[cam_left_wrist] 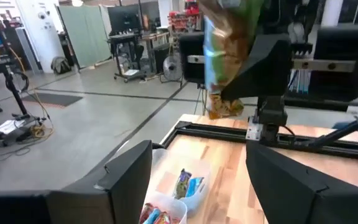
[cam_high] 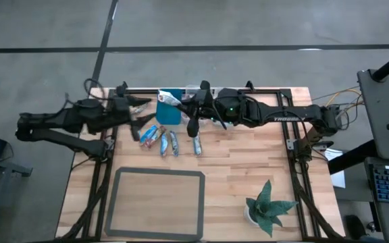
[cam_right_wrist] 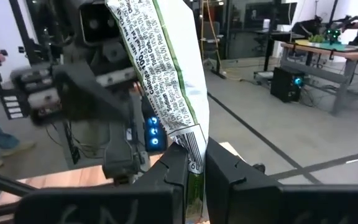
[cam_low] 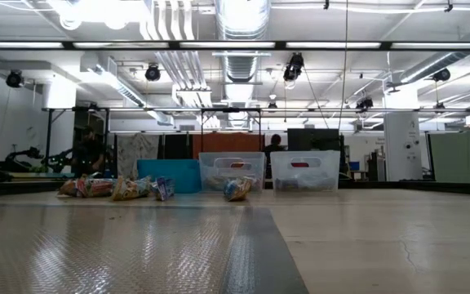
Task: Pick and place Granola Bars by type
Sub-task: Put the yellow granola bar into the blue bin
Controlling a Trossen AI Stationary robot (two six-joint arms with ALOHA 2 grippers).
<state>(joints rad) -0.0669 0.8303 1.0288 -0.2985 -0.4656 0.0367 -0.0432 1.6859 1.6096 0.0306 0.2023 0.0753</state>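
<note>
Sorting partly done: the right gripper (cam_right_wrist: 194, 171), at upper centre of the high view, pinches one end of a green-and-white foil-wrapped granola bar (cam_right_wrist: 166, 68); the left gripper (cam_left_wrist: 197, 180), jaws spread wide and empty, faces it at upper left. A few bars already lie in a clear plastic bin (cam_left_wrist: 188, 190); five loose wrapped bars (cam_high: 162, 140) remain on the wooden table (cam_high: 248, 169) at centre

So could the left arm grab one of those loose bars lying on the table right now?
Probably yes. The left gripper is open and empty, though high above the loose bars. The right gripper, holding a bar, is farther back.
</note>
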